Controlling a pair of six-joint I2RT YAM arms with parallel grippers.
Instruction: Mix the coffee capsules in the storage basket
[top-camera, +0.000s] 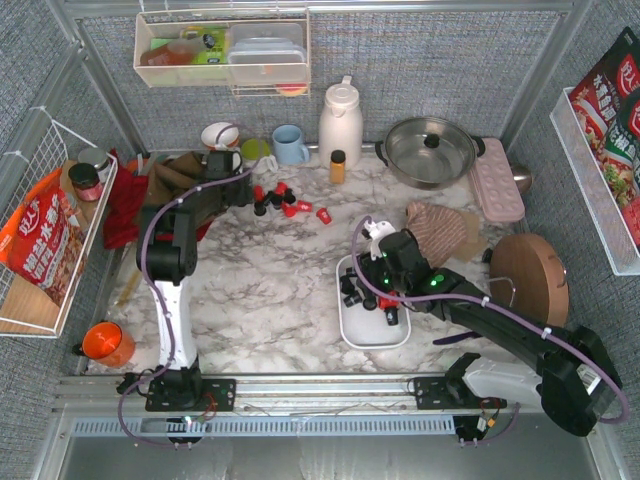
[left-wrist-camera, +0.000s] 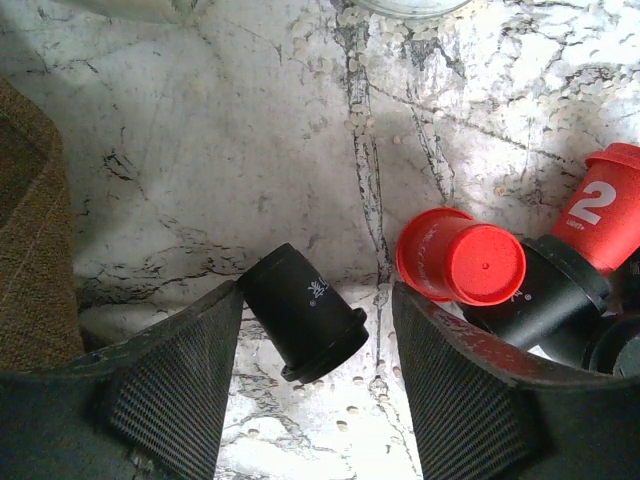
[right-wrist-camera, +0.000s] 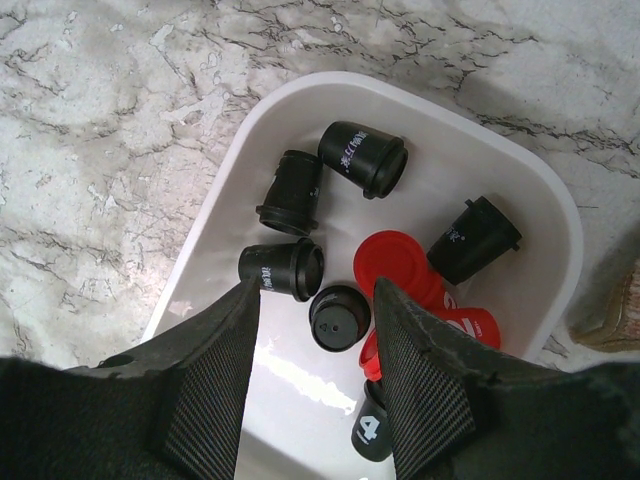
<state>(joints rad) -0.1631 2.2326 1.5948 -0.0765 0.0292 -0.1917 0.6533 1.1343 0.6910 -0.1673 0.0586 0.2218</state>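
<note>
Black coffee capsule (left-wrist-camera: 305, 315), one item, lying on its side on the marble table (left-wrist-camera: 200, 150), in the gap of the left gripper (left-wrist-camera: 316, 298).
- Long axis: diagonal to the fingers, narrow base toward the far left, rim toward the near right.
- Contact: the base end meets, or nearly meets, the left-hand finger (left-wrist-camera: 170, 390); there is clear marble on the other side.
- Left jaws: spread, clamping nothing.
- Neighbour: a red capsule (left-wrist-camera: 465, 265) lies past the other fingertip, outside the gap.

Loose coffee capsules (top-camera: 285, 200), red and black, cluster at far centre-left, well apart from the storage basket (top-camera: 372, 340).

White storage basket (right-wrist-camera: 330, 85), near centre-right.
- Contents: mostly black pods, a few red.
- Right gripper (right-wrist-camera: 318, 290): hangs over the basket, jaws spread, an upright black pod (right-wrist-camera: 340, 318) between the tips, apparently ungripped.

Judgement: the left arm is nearer the loose cluster. Closing on the slanted capsule would likely pivot it before it seats.
</note>
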